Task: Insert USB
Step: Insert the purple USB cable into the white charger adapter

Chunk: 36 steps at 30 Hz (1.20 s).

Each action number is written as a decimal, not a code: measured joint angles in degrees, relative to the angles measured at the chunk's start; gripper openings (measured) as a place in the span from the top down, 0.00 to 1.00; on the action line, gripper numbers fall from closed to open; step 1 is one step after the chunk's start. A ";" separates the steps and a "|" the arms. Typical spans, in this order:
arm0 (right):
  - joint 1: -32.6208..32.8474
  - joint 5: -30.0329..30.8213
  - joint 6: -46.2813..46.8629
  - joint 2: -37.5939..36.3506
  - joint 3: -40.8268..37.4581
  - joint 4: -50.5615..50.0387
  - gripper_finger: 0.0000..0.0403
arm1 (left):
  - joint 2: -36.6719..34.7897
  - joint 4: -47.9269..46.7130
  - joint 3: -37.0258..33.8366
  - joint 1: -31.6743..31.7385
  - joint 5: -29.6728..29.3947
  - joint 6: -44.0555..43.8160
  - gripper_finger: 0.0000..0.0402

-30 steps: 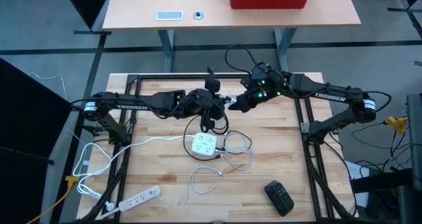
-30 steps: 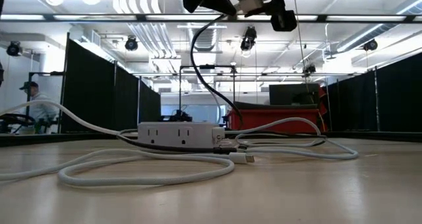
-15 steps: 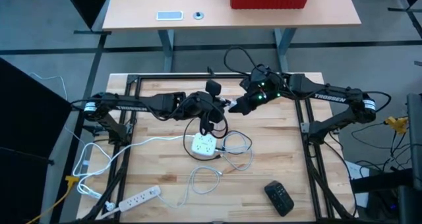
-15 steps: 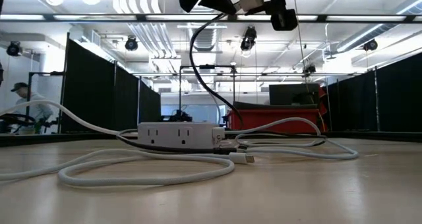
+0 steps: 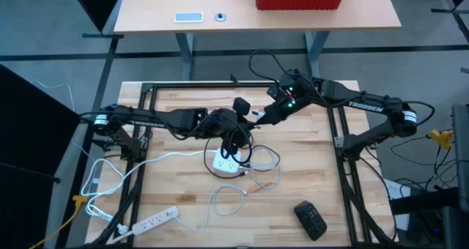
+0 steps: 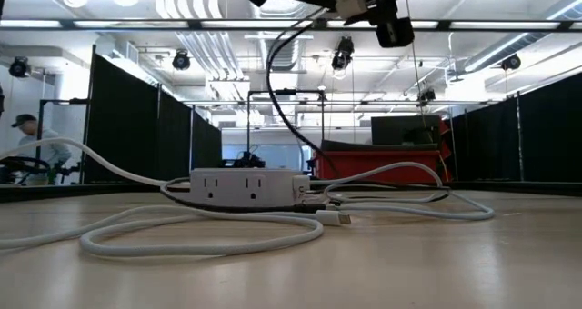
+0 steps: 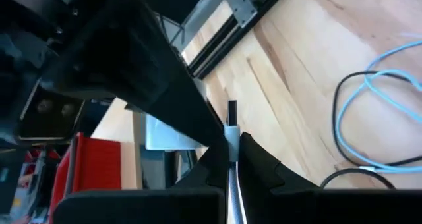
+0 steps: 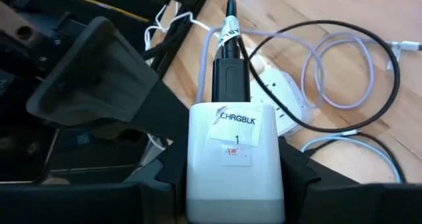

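My right gripper (image 5: pixel 264 117) is high over the table's far middle, shut on a white charger block (image 8: pixel 236 151) labelled CHRGBLK 1. A black USB plug (image 8: pixel 229 79) stands at the block's far face, and its cable carries a white tag (image 8: pixel 228 29). My left gripper (image 5: pixel 244 121) faces it from the left, shut on a thin black cable piece (image 7: pixel 231 122) with a white band. The black cable (image 6: pixel 277 73) hangs in a loop down to the table. A white power cube (image 5: pixel 226 161) rests flat on the wood below. My left gripper pinches the thin black cable between its two fingers (image 7: pixel 260 161), which lie along it. A short black end with a white band (image 7: pixel 231 135) sticks out past the tips. It is held clear of the table. I cannot tell how near the plug the hold is. My right gripper pinches the charger block by its two opposite sides (image 8: pixel 277 165) between the two fingers. It comes from the table's right and far side, slanting down. The block is lifted clear of the table, its labelled face toward the wrist camera and its plug face pointing away from the fingers.
White cables (image 5: pixel 260 168) curl around the power cube. A white power strip (image 5: pixel 155 220) lies near the front left and a black remote (image 5: pixel 311 220) near the front right. Black frame rails (image 5: pixel 333 132) border the table. A person (image 6: pixel 36 145) shows far off in the room.
My left gripper has moved a little toward the table's near edge and toward the right gripper. The black cable's hanging loop has swung with it. The charger block stays lifted in my right gripper.
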 joint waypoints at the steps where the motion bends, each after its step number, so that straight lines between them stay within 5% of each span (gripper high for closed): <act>1: -0.24 -0.21 -0.18 -0.02 0.00 -0.06 0.70 | 0.14 0.20 0.00 -0.09 -0.08 -0.03 1.00; 15: 1.35 1.34 -10.35 -2.17 -0.11 -10.58 0.70 | -3.55 -3.19 -0.07 0.56 -6.30 -6.69 1.00; 23: 5.86 2.45 -10.85 0.00 -0.11 -4.68 0.70 | -2.23 1.42 -0.45 3.52 -2.64 -10.98 1.00; 36: 4.48 9.27 -8.69 -0.11 0.86 -3.68 0.70 | 0.50 1.99 -0.45 2.22 -1.92 -15.02 1.00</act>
